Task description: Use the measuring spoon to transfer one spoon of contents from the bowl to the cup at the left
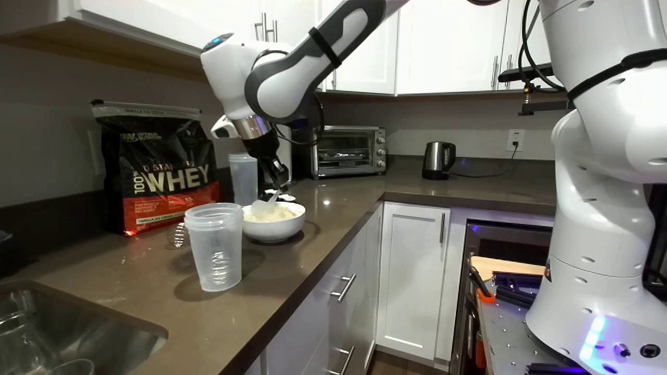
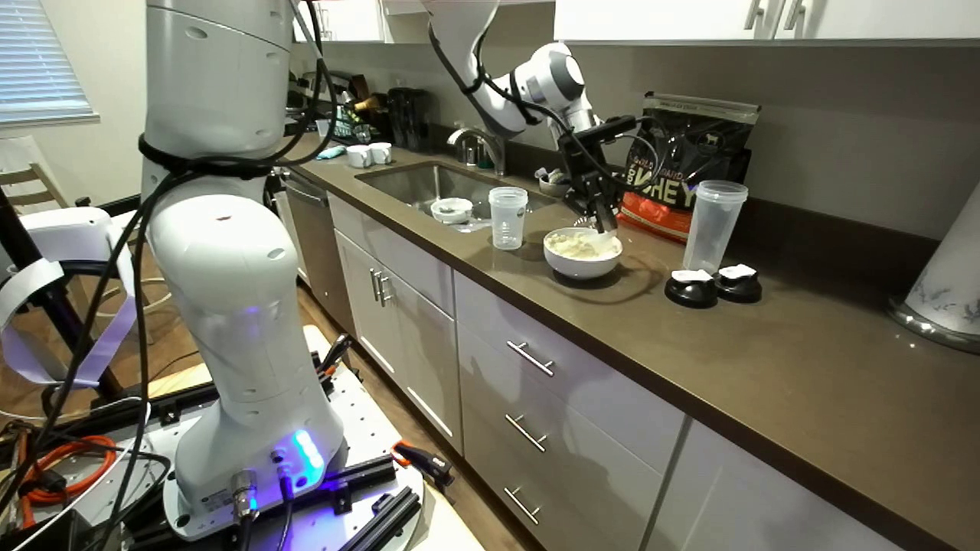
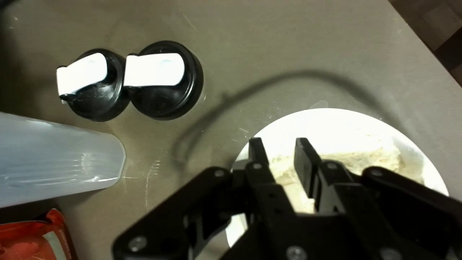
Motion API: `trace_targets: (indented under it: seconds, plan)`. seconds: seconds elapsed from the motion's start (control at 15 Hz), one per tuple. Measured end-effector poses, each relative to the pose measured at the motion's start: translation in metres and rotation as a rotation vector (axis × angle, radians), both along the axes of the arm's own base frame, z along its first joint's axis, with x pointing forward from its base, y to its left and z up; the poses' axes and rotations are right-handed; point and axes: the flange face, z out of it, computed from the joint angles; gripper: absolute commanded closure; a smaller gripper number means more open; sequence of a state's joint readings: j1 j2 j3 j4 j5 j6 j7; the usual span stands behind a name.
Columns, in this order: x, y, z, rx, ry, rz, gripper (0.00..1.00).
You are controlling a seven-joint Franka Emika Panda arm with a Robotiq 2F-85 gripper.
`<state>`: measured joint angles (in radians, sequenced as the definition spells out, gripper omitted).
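Note:
The white bowl [image 1: 273,229] stands on the counter with pale cream powder [image 1: 277,213] in it. The bowl also shows in an exterior view [image 2: 580,266] and the wrist view [image 3: 317,122]. The pale measuring spoon [image 1: 263,208] rests in the powder, its handle tilted up toward my gripper [image 1: 282,185]. In the wrist view it cannot be told apart from the white bowl. My gripper [image 3: 279,142] points down over the bowl, its fingers part way apart with powder visible between them. The clear cup [image 1: 214,250] stands upright beside the bowl, on the sink side [image 2: 507,220].
A second translucent tumbler [image 2: 713,229] and two black lids [image 2: 691,289] with white flaps stand on the bowl's other side. A black and red whey bag [image 1: 159,172] stands against the wall. A wire whisk ball [image 1: 178,237] lies behind the cup. The sink [image 1: 78,333] is nearby.

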<state>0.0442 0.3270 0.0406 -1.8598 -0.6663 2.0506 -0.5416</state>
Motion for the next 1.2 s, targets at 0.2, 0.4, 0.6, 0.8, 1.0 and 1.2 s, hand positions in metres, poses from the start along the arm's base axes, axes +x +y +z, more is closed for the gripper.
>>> trace_targets:
  seconds: [0.2, 0.4, 0.6, 0.8, 1.0, 1.2]
  plan:
    - [-0.0004, 0.0017, -0.0005, 0.012, 0.001, -0.006, 0.25]
    - [-0.0013, 0.0055, -0.0010, 0.041, 0.004, -0.022, 0.25]
    - [-0.0020, 0.0088, -0.0015, 0.070, 0.008, -0.034, 0.45]
    - [-0.0013, 0.0083, -0.0003, 0.095, 0.015, -0.037, 0.55]
    - [0.0016, 0.0061, 0.0046, 0.105, 0.014, -0.031, 0.57]
    - [0.0034, 0.0042, 0.0076, 0.106, 0.014, -0.023, 0.47]
